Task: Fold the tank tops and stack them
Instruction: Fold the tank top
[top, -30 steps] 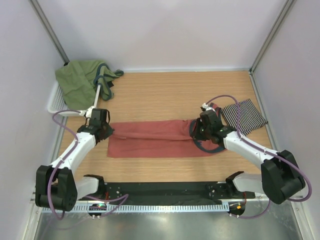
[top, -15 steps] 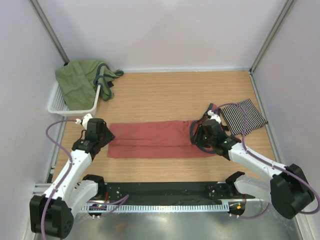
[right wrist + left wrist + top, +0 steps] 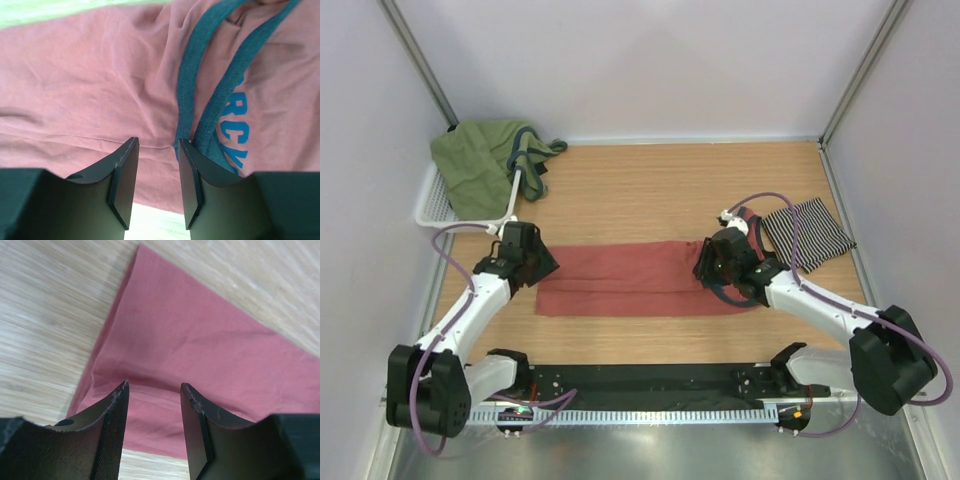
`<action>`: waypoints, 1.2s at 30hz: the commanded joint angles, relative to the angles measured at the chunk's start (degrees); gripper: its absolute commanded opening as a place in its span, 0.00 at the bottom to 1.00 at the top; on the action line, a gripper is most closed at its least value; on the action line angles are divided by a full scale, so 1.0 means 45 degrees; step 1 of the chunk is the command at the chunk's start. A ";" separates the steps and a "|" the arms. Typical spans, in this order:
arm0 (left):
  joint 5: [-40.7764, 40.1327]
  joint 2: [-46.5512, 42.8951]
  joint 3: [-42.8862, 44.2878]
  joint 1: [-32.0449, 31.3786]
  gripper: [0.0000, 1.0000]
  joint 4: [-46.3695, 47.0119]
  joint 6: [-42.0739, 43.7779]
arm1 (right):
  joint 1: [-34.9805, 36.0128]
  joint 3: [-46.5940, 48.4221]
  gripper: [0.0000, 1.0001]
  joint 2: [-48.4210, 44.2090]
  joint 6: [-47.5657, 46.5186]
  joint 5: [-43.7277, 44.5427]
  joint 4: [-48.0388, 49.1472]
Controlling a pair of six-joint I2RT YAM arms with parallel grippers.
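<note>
Salmon-red tank top (image 3: 620, 278), folded to a long strip, mid-bench (image 3: 650, 190).
Left gripper (image 3: 152, 390) at its left end, right gripper (image 3: 157, 145) over its teal trim (image 3: 200, 65): both spread, holding nothing. Striped tank top (image 3: 807, 232) lies folded by the bench's right edge.

Likely lab: white-walled cell (image 3: 650, 60), bench-bolted arms (image 3: 470, 310).
</note>
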 commanded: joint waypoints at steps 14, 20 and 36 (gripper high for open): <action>0.1260 -0.0600 -0.1417 -0.0063 0.04 0.0206 0.0537 | 0.0886 -0.0097 0.01 0.0408 0.0298 0.0345 -0.0886; 0.1337 -0.1228 -0.1965 -0.0258 0.00 0.0128 0.0224 | 0.1217 -0.0468 0.01 0.0209 0.0552 0.0285 -0.1179; 0.0478 -0.0602 -0.1652 -0.0336 0.11 0.0088 -0.0088 | 0.1355 0.1676 0.43 0.1301 -0.0247 0.1436 -0.2174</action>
